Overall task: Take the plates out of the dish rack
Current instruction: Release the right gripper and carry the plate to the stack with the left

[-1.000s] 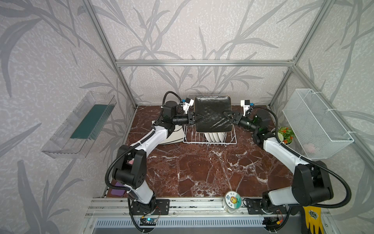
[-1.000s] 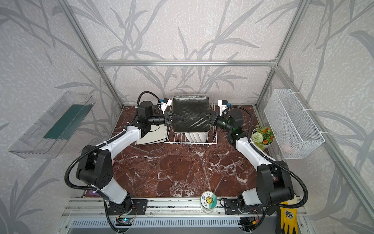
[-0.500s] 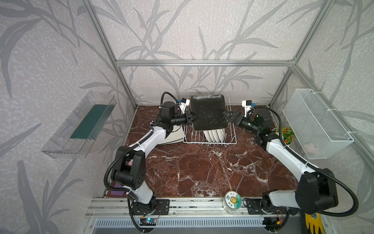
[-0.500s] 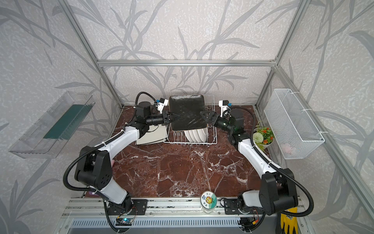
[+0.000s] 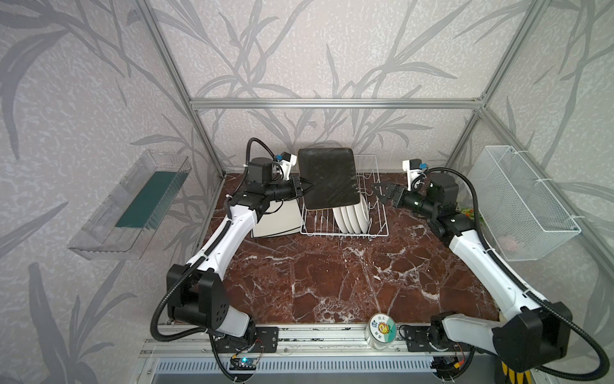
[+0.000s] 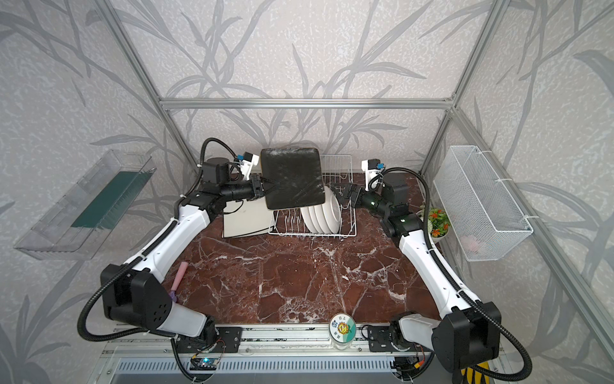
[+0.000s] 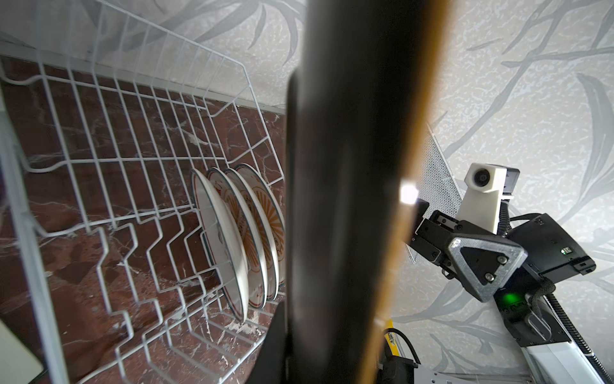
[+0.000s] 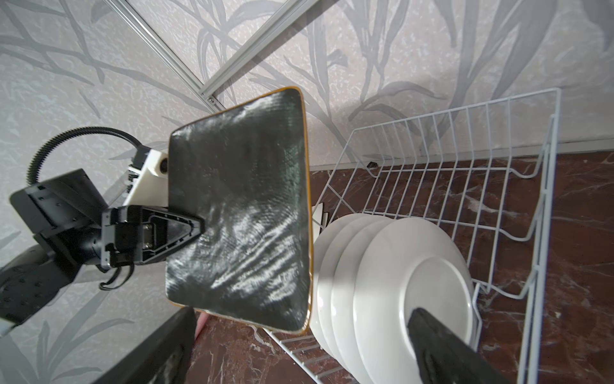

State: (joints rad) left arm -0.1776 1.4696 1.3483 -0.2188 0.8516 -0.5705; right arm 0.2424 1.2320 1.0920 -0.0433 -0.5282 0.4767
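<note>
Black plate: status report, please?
Left claw shut on black plate, held over rack. Right claw open, apart. Four round plates in rack.

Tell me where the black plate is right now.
In both top views the black plate hangs above the left half of the dish rack, gripped at its left edge by the left gripper.
</note>
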